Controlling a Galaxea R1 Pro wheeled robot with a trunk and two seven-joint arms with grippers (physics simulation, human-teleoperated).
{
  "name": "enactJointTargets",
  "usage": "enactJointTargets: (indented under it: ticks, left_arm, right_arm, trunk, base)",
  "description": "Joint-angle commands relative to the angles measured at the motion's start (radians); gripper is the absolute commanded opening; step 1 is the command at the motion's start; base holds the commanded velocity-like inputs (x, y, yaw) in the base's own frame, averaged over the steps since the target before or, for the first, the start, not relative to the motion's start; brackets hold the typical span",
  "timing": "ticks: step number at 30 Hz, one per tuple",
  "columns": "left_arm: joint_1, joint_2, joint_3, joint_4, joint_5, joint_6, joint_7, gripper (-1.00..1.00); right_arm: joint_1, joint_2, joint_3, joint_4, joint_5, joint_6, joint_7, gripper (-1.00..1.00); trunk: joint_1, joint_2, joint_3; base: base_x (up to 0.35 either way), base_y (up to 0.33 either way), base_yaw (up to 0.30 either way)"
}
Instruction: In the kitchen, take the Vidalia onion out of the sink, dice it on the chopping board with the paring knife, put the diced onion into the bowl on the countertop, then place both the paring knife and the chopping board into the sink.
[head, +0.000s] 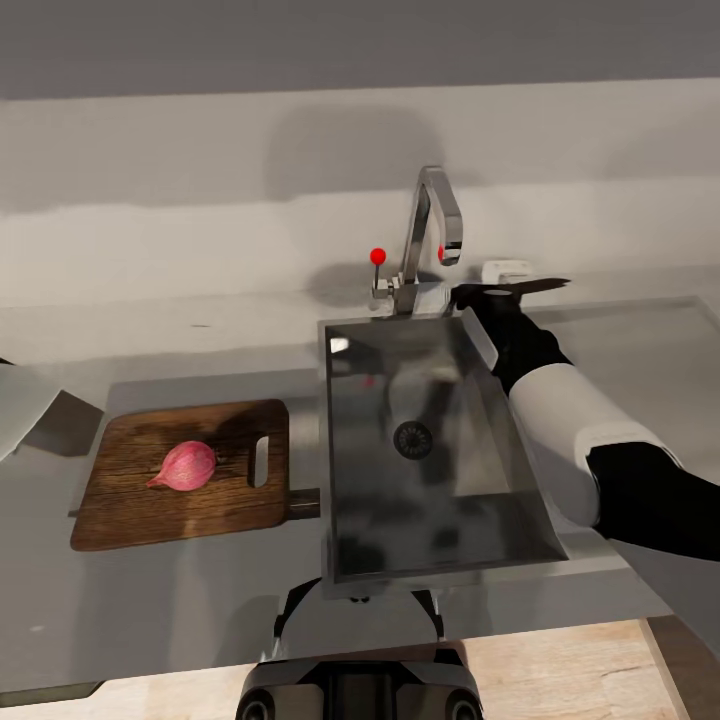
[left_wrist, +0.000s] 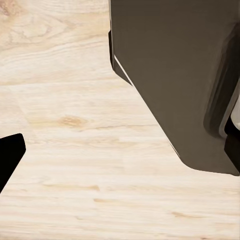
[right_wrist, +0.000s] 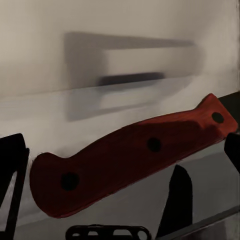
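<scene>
The small pinkish-red round onion (head: 186, 466) is lying whole on the dark brown wooden chopping board (head: 130, 505) left of the grey steel sink (head: 432, 535), tip pointing left, dicing undone, while the right hand (head: 490, 292) is hovering open-fingered about the red-handled paring knife (right_wrist: 132, 152) behind the basin, blade pointing right along the glossy grey counter (head: 170, 610).

onion (head: 186, 466) on chopping board (head: 130, 500), left of sink (head: 520, 470); knife (right_wrist: 130, 155) behind sink.
</scene>
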Motion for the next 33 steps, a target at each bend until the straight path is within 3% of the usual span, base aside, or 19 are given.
enactJointTargets:
  ticks: [1,6,16,22,33]
  left_arm:
    - [-0.001,-0.001,-0.008,0.004,0.007,-0.007,0.001,1.00]
    - [-0.001,0.000,-0.008,0.004,0.007,-0.007,0.001,1.00]
    - [-0.001,0.000,-0.008,0.004,0.007,-0.007,0.001,1.00]
    - [-0.001,0.000,-0.008,0.004,0.007,-0.007,0.001,1.00]
    - [-0.001,0.000,-0.008,0.004,0.007,-0.007,0.001,1.00]
  right_arm:
    - [0.000,-0.005,0.006,0.027,-0.005,0.012,-0.007,1.00]
    - [0.000,-0.015,0.006,0.027,-0.004,0.012,-0.007,1.00]
    - [0.000,-0.069,0.003,0.028,-0.008,0.012,-0.006,1.00]
    - [0.000,-0.090,0.000,0.028,-0.040,0.012,-0.006,1.00]
    - [0.000,-0.101,-0.001,0.028,-0.065,0.014,-0.006,1.00]
  trunk:
    - [0.001,-0.001,-0.001]
    - [0.001,-0.001,-0.001]
    - [0.001,-0.001,-0.001]
    - [0.001,-0.001,-0.001]
    - [0.001,-0.001,-0.001]
  base:
    - [0.000,0.000,0.000]
    - [0.000,0.000,0.000]
    - [0.000,0.000,0.000]
    - [0.000,0.000,0.000]
    - [0.000,0.000,0.000]
